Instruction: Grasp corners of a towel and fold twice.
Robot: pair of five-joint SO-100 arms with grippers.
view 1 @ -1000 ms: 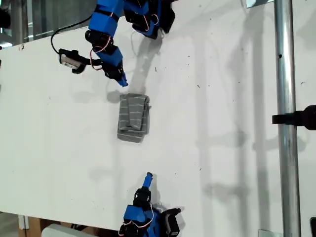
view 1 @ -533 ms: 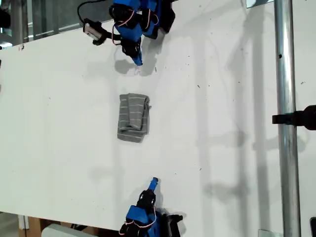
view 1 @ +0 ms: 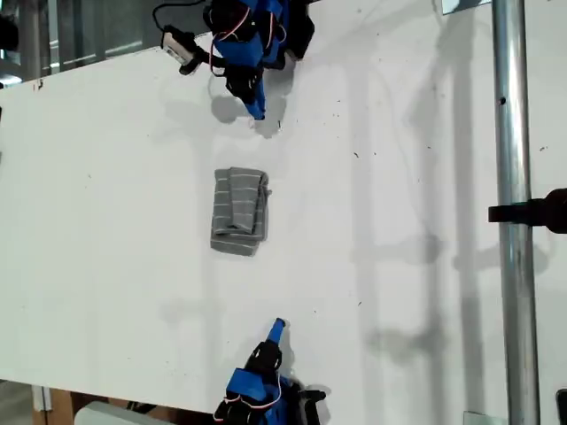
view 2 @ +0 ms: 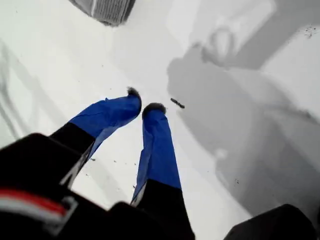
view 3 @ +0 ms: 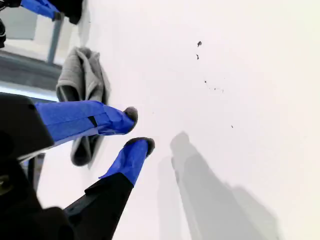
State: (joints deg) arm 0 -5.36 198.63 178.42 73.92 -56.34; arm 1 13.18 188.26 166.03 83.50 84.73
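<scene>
The grey striped towel (view 1: 239,211) lies folded into a small rectangle mid-table, and no gripper touches it. Its corners are tucked into the folds and I cannot tell them apart. My first gripper (view 1: 258,112) is near the top edge of the exterior view, well apart from the towel. In its wrist view the first gripper (view 2: 143,100) has its tips almost together and holds nothing, with the towel (view 2: 105,7) far ahead. My second gripper (view 1: 277,327) sits near the exterior view's bottom edge. The second gripper (view 3: 137,129) is slightly open and holds nothing, with the towel (view 3: 82,75) beyond it.
The white table (view 1: 399,221) carries a few small dark specks. A metal pole (view 1: 514,221) with a black clamp (view 1: 532,212) runs down the exterior view's right side. A dark mark (view 2: 176,103) lies by the first gripper's tips.
The first arm pulled back from just above the towel toward the exterior view's top edge. The second gripper drew back slightly toward the bottom edge. The towel stayed put.
</scene>
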